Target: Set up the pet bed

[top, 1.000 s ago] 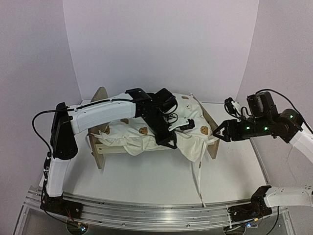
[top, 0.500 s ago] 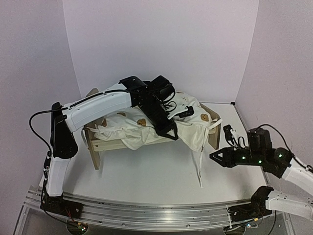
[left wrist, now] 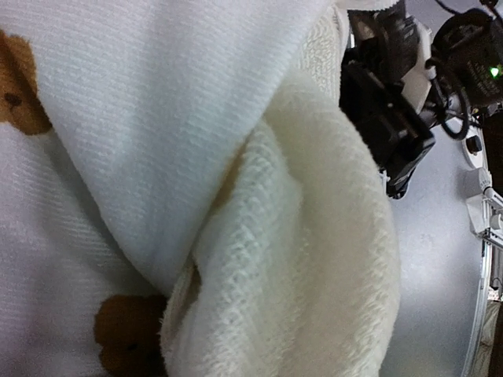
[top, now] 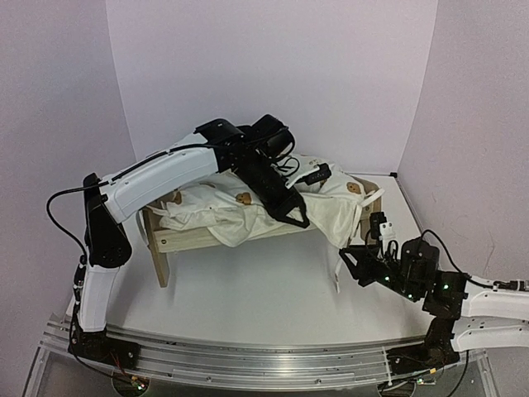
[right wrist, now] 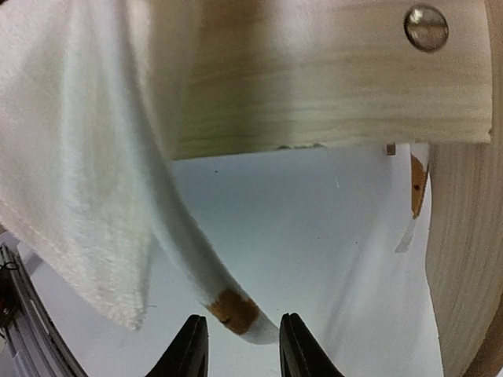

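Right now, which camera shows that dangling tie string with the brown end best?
The right wrist view: the tie string hangs close up, its brown tip between the right gripper's fingers. The top view shows it only as a thin hanging line. The left wrist view shows the duvet, no string.

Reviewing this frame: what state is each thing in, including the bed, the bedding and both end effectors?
Light-wood bed frame with rounded end boards: tilted, its right end lifted off the table.
Cream bear-print duvet: bunched, draped over the front rail.
White tie string: dangling below the duvet's corner.
Left end effector: shut on the duvet.
Right end effector: open around the string tip.
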### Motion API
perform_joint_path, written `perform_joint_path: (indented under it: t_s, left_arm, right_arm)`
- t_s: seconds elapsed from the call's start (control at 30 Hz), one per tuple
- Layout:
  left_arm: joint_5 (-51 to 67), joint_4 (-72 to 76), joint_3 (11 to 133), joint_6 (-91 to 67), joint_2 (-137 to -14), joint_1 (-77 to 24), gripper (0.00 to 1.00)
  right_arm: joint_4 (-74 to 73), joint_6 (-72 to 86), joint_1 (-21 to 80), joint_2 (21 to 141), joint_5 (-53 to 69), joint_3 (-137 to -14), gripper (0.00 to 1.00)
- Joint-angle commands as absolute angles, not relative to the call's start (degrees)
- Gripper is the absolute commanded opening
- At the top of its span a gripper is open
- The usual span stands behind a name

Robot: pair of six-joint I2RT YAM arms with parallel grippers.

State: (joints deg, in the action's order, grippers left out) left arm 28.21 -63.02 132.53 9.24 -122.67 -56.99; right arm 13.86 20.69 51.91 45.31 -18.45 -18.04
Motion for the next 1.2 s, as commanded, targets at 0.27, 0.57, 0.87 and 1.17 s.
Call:
perform_joint_path:
  t_s: [0.27, 0.57, 0.87, 1.17]
  left_arm:
    - [38.1, -49.9, 141.6, 1.9, -112.7, -57.2, 0.0]
    - [38.1, -45.0, 140.1, -1.6, -112.7, -57.2, 0.0]
    - [39.5, -41.3, 138.5, -4.6, -112.7, -57.2, 0.0]
    - [39.7, -38.9, 136.3, -6.7, -112.0, -57.2, 0.0]
  right_arm:
    - [27.1, 19.3, 54.9, 49.3, -37.3, -16.0, 0.41]
    - [33.6, 23.5, 54.9, 54.4, -53.3, -18.1, 0.43]
    - [36.5, 28.9, 54.9, 63.5, -60.6, -23.6, 0.54]
    - [37.7, 34.3, 55.6, 65.8, -66.0, -28.4, 0.55]
